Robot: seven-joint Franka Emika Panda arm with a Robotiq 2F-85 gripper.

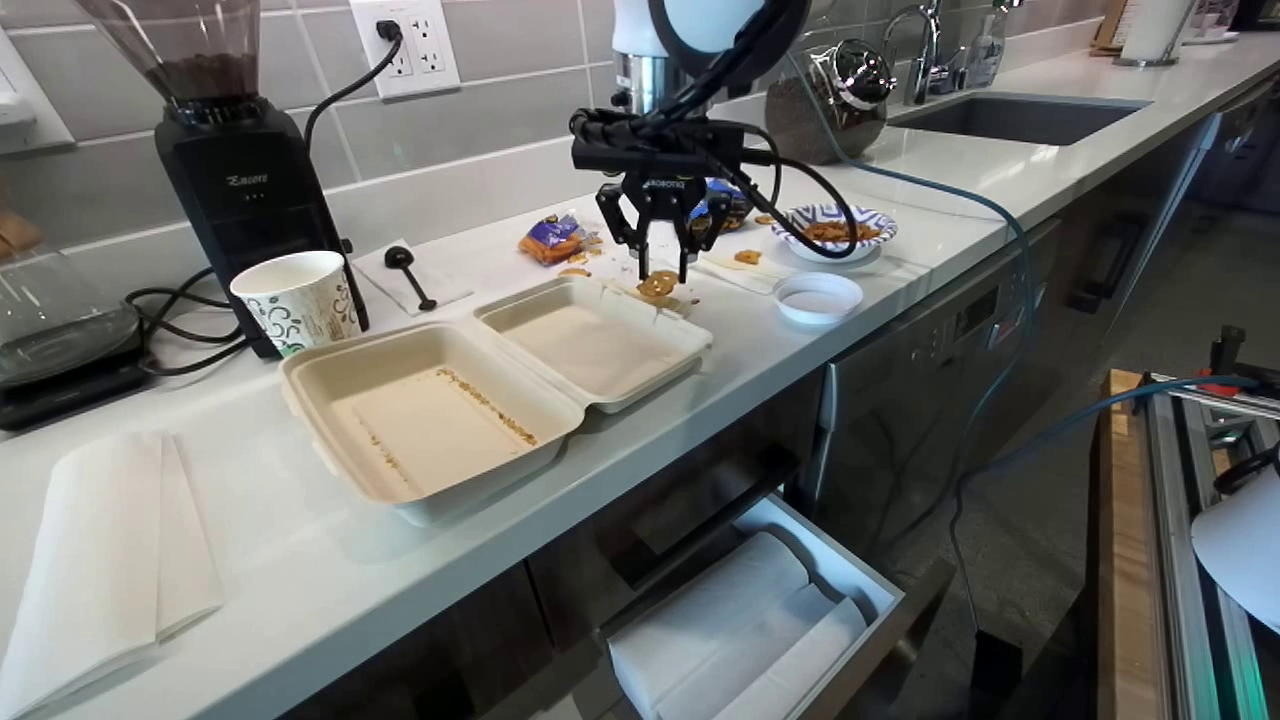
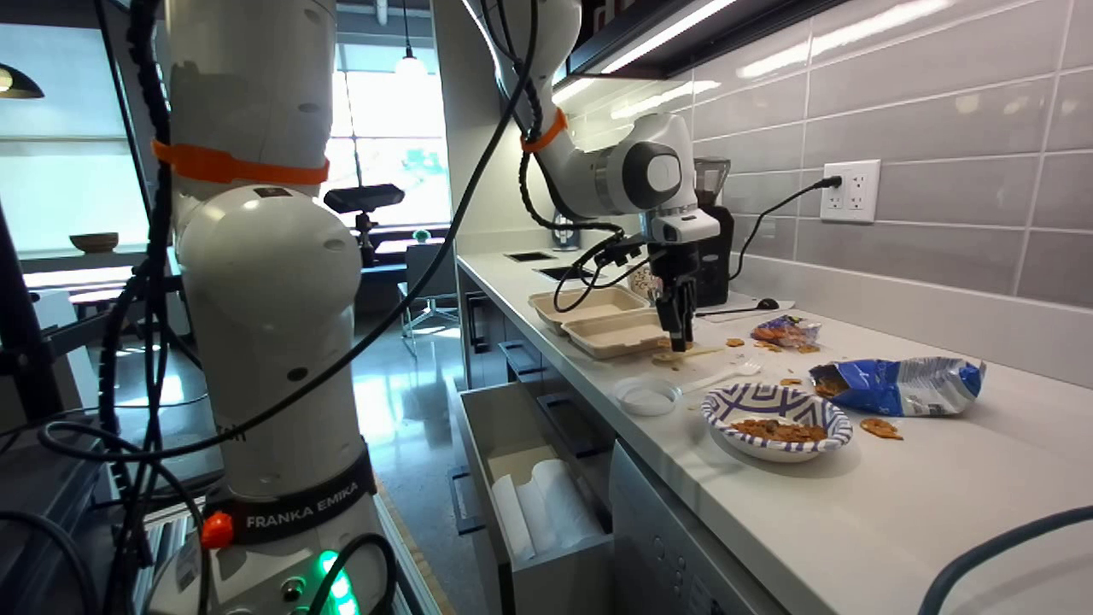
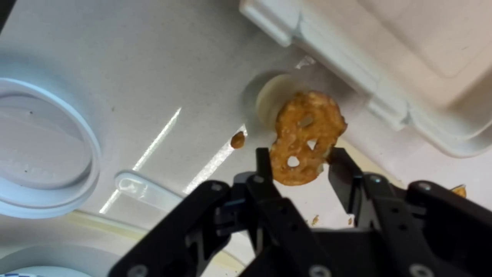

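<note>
One held pretzel crisp [image 3: 303, 136], one tan takeout container [image 1: 525, 365], one patterned bowl [image 2: 739, 401], one shallow white lid [image 3: 42, 142], one paper cup [image 1: 305, 310], one black scoop [image 1: 410, 270] and two snack bags [image 2: 897, 384] occupied a kitchen worktop [image 2: 939, 478]; several loose snack pieces [image 2: 879, 427] lay scattered, too small to count surely.

The claw [image 3: 301, 154], its jaws parted by the breadth of the pretzel crisp, pinched it over the worktop, just beside the nearer half of the tan takeout container. In the wrist view, the pretzel crisp partly hid the rounded end of a pale utensil [image 3: 269, 98] beneath it.

The tan takeout container stood open, its two halves side by side, crumbs [image 1: 490, 405] lining the half farther from the claw. On the claw's opposite side stood the shallow white lid and the patterned bowl, which held brown bits of food [image 2: 777, 430]. Black cables [image 1: 715, 80] looped down and crossed in front of the patterned bowl in an exterior view. A coffee grinder [image 1: 255, 200] stood by the tiled wall [image 1: 500, 130] beyond the paper cup, and what looked like a white fork [image 2: 721, 376] lay near the shallow white lid. Below, an open drawer [image 2: 504, 418] held white paper [image 1: 720, 620].
</note>
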